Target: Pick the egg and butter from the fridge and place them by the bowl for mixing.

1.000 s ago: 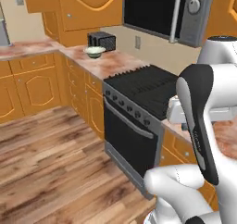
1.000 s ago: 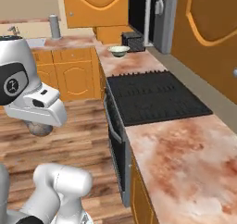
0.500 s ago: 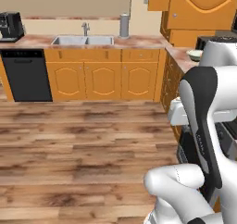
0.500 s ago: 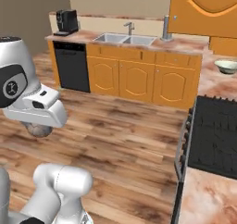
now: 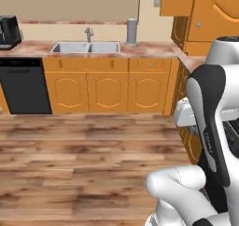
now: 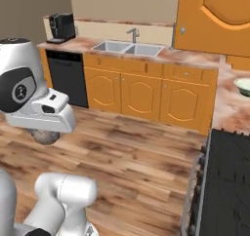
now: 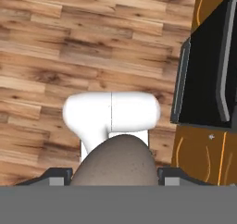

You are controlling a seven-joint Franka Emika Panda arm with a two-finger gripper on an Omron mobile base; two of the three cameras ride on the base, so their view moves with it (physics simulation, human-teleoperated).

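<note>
My arm is folded close over my base, hand pointing down at the floor. My gripper [image 7: 113, 172] is closed around the egg [image 7: 113, 160], fingers [image 7: 54, 177] either side.

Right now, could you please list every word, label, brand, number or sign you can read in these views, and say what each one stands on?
None can be read.
The arm's dark forearm carries a small pale marking, too small and blurred to read.
The white wrist housing shows a small round emblem, not legible.
The coffee machine, dishwasher and orange cupboard doors show no lettering.
</note>
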